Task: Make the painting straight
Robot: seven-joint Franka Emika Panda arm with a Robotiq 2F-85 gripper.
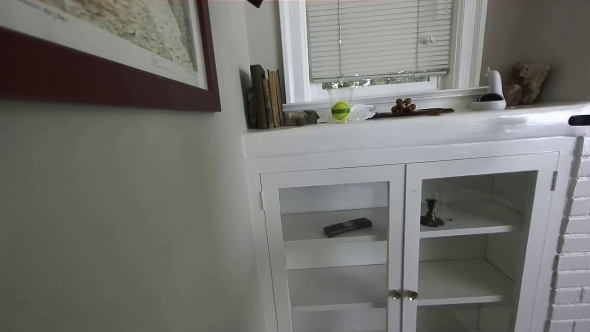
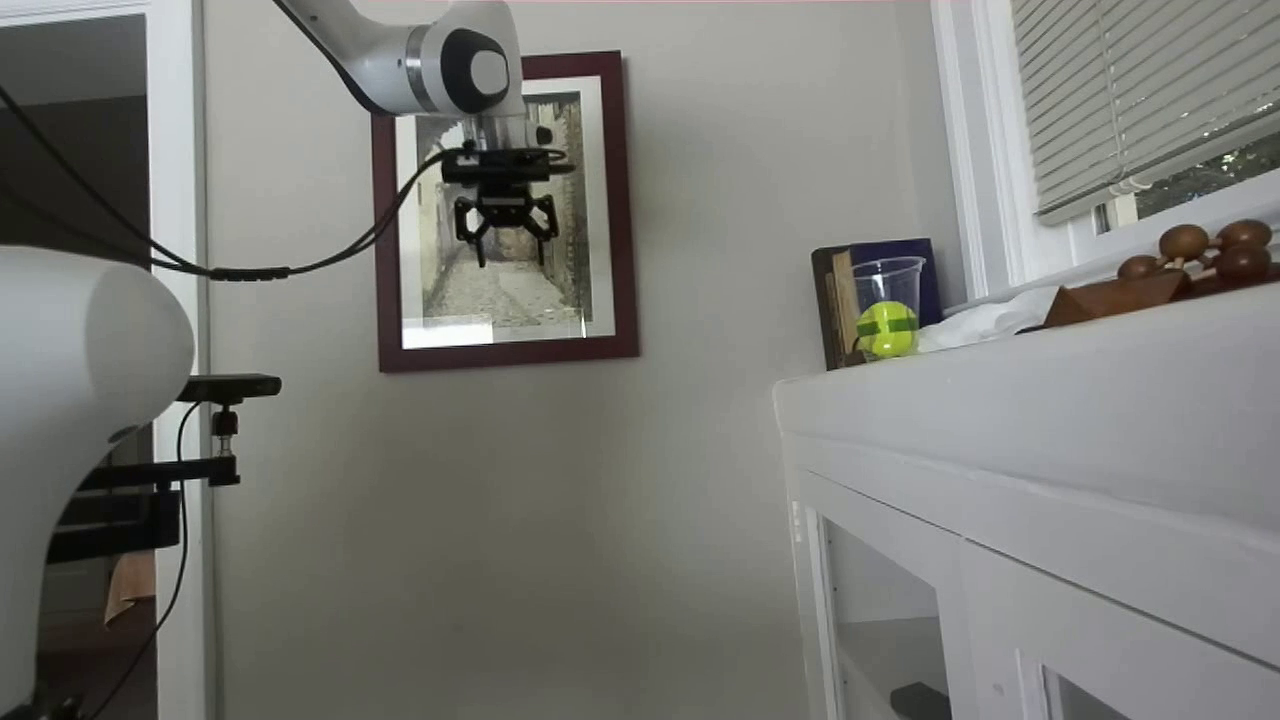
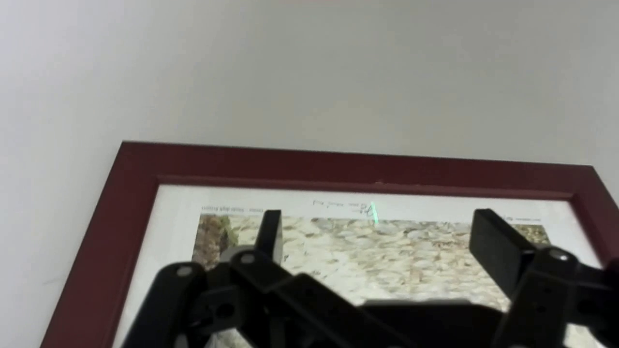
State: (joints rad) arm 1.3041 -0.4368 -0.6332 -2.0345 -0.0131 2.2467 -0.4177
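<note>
A white robot arm point(image 2: 90, 340) looms at the left edge of an exterior view, with a black bracket point(image 2: 190, 471) just beside it and a white cabinet point(image 2: 890, 530) on the right. Along the cabinet's ledge point(image 2: 1000, 400), brown balls point(image 2: 1243, 262) sit nearest, then a clear cup point(image 2: 900, 283) holding a yellow-green ball point(image 2: 887, 330), with upright books point(image 1: 274, 97) at the far end. A window point(image 1: 295, 50) with lowered blinds point(image 1: 378, 41) rises above the ledge in both exterior views. Farther back, the gripper point(image 2: 511, 260) points downward, its two fingers point(image 3: 269, 232) spread well apart and gripping nothing. Behind it, the red-framed painting point(image 2: 520, 290) hangs on a pale wall point(image 2: 500, 520), slightly askew, its lower right corner a touch higher than its lower left. In the wrist view, the painting's lower edge runs at a slant above the fingers; whether the gripper touches the painting cannot be told. In an exterior view, beyond the painting's corner, the cabinet's glass doors point(image 1: 332, 178) show a dark handset point(image 1: 348, 227) lying and a candlestick point(image 1: 431, 216) standing on the upper shelf point(image 1: 488, 216), with a rock point(image 1: 528, 83) on the ledge above.
</note>
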